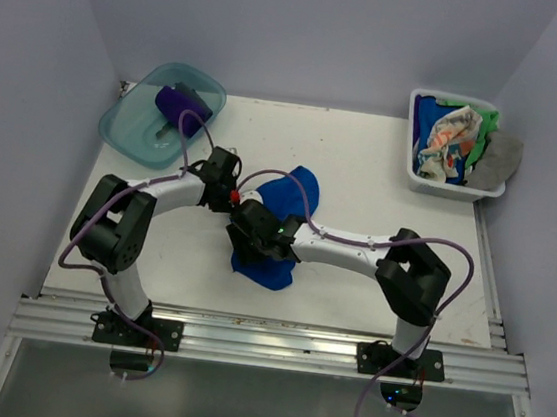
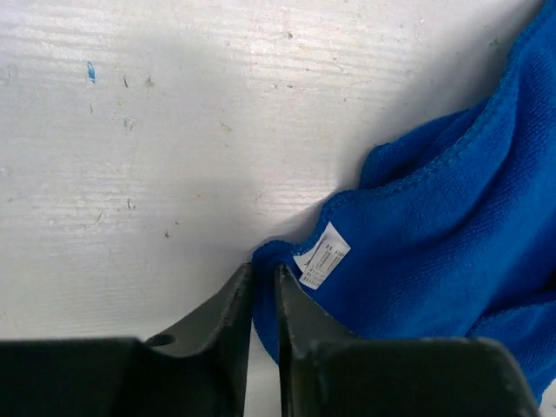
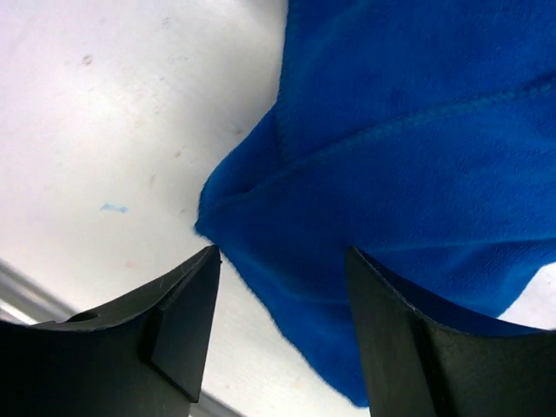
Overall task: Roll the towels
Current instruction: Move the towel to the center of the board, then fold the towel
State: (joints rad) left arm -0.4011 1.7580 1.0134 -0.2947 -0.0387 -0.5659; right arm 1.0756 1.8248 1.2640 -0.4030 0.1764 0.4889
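A royal blue towel [image 1: 290,192] lies crumpled in the middle of the white table. My left gripper [image 1: 237,200] is shut on its corner; the left wrist view shows the blue edge [image 2: 452,217] pinched between my fingers [image 2: 263,280], with a white care label [image 2: 321,255] beside them. My right gripper [image 1: 255,238] is open just above another corner of the same towel [image 3: 391,156], its fingers [image 3: 195,304] either side of the cloth. A rolled purple towel [image 1: 182,105] lies in the teal tub. More towels, cream [image 1: 446,137], green [image 1: 486,127] and grey [image 1: 499,158], fill the white basket.
The translucent teal tub [image 1: 132,126] stands at the back left corner. The white basket [image 1: 415,174] stands at the back right. Grey walls close in the table on three sides. A metal rail [image 1: 273,344] runs along the near edge.
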